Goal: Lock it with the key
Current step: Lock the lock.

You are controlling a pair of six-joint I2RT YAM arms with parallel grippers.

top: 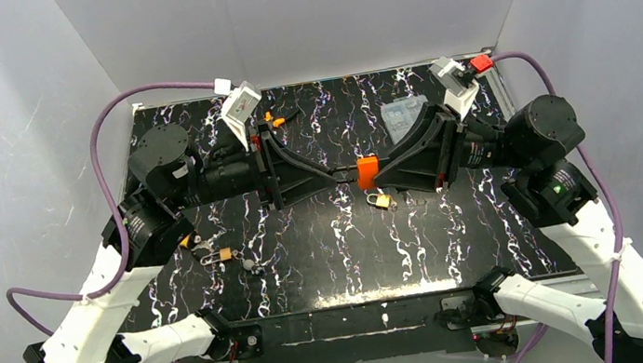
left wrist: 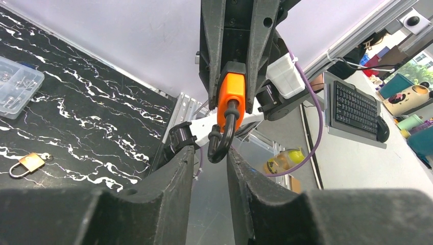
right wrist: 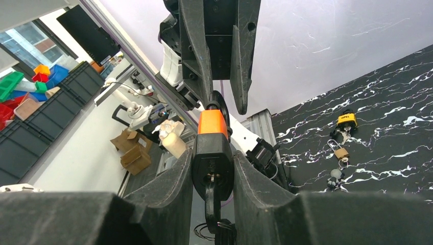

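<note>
Hovering tip to tip above the table [top: 457, 239], both arms point straight at each other with the lock [right wrist: 212, 153] between them. The right gripper [right wrist: 213, 163] is clamped on the lock's black lower body, one finger on each flat side. The orange end points away from its palm, towards the other arm. The key [right wrist: 210, 196] sits in the keyhole on the palm side and hangs down between those fingers.

The left gripper [left wrist: 210, 152] has its fingers apart and grips nothing. The shackle [left wrist: 223, 138] hangs just beyond its fingertips, in line with the gap between them. From the left wrist, the shackle's free end looks to be out of the body, though we can't be sure.

As we judge it, the job here is seating that shackle before the key gets turned. To do it well, we want the right clamp rock solid. The left fingers should close on the crown of the loop, not on one leg. Then the push should run straight along the lock's long axis towards the right palm. Any sideways shove could twist the lock in the grip or knock the hanging key.

For pose, both forearms lie roughly level and the wrists run in line. The elbows are bent outward from the bases, and the lock is held well above the tabletop.
</note>
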